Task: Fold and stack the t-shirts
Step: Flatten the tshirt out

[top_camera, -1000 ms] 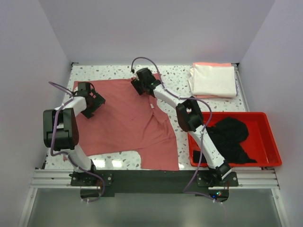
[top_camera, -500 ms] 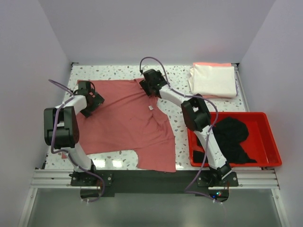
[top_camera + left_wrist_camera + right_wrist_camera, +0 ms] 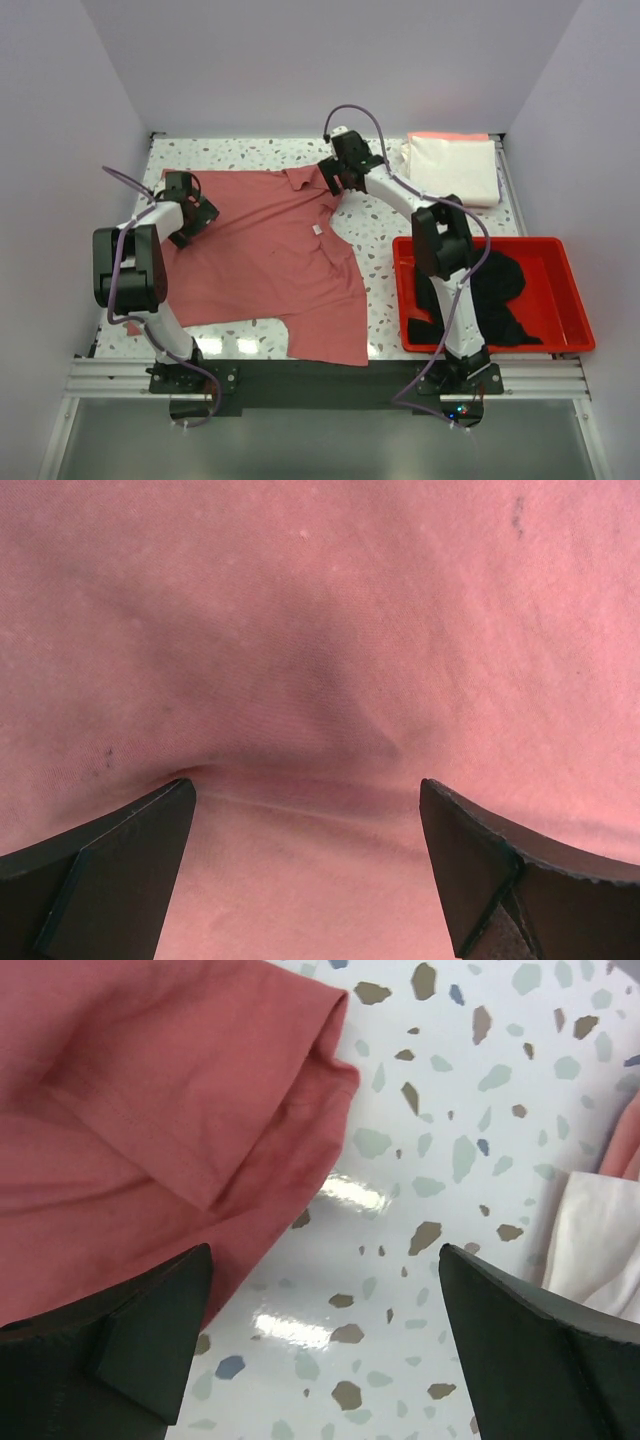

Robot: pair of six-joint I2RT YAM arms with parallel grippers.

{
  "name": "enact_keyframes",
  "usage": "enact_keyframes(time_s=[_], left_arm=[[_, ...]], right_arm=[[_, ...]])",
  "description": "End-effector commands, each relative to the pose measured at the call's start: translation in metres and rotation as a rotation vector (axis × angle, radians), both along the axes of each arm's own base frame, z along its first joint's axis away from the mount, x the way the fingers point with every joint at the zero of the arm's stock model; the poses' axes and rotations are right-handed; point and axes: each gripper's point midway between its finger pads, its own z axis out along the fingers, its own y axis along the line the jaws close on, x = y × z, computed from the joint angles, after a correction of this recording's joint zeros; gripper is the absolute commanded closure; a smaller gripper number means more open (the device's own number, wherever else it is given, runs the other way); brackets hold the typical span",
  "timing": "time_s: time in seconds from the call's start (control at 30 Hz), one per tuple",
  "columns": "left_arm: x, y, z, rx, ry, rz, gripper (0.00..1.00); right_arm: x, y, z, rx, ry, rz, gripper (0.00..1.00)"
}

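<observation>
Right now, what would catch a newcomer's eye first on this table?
The rose-red shirt sprawls unfolded across the left and middle, the left claw and right claw open at its far corners. At right, a black shirt lies crumpled in the red tray, a folded cream-white shirt beyond it.

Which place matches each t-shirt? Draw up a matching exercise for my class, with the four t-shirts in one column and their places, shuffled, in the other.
Things
1. rose-red t-shirt
2. cream-white t-shirt
3. black t-shirt
4. peach-pink t-shirt

Places
A. crumpled in the red tray
B. folded, on top of the far right pile
C. spread open on the table
D. at the bottom of the far right pile

Pairs: 1-C, 2-B, 3-A, 4-D
</observation>
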Motion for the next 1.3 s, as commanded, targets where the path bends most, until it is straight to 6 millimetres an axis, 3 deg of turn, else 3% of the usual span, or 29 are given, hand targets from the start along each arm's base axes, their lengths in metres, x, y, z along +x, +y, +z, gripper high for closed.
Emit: enact_keyframes(time_s=[0.0,0.03,0.07,0.17,0.3,0.47,0.73,0.93,1.03,1.27], left_arm=[[-0.02,0.0,-0.01,0.003,0.062,-0.018,0.0],[-0.02,0.0,-0.009,0.004,0.058,-0.02,0.0],[-0.021,0.0,-0.009,-0.001,0.056,-0.021,0.0],[-0.019,-0.003,-0.006,-0.012,0.036,-0.03,0.0],[-0.021,-0.004,-0.008,-0.014,0.043,-0.037,0.0],[-0.024,-0.004,-0.01,-0.01,0.049,-0.04,0.0],[-0.028,-0.003,-0.013,-0.001,0.06,-0.05,0.0],[-0.031,-0.002,-0.014,0.002,0.065,-0.055,0.0],[-0.031,-0.001,-0.015,0.003,0.066,-0.048,0.0],[-0.036,0.005,-0.017,-0.004,0.074,-0.031,0.0]], right_arm=[[-0.023,0.032,0.041,0.159,0.02,0.111,0.01],[-0.031,0.043,0.04,0.205,0.04,0.144,0.01],[-0.038,0.052,0.052,0.231,0.027,0.168,0.01],[-0.058,0.072,0.047,0.222,0.04,0.206,0.01],[-0.079,0.082,0.019,0.108,0.077,0.214,0.01],[-0.091,0.081,-0.006,0.047,0.11,0.179,0.01],[-0.104,0.058,-0.041,-0.044,0.184,0.121,0.01],[-0.11,0.033,-0.051,-0.057,0.221,0.048,0.01],[-0.11,0.009,-0.049,-0.072,0.216,-0.024,0.01],[-0.106,-0.053,-0.019,-0.076,0.167,-0.185,0.01]])
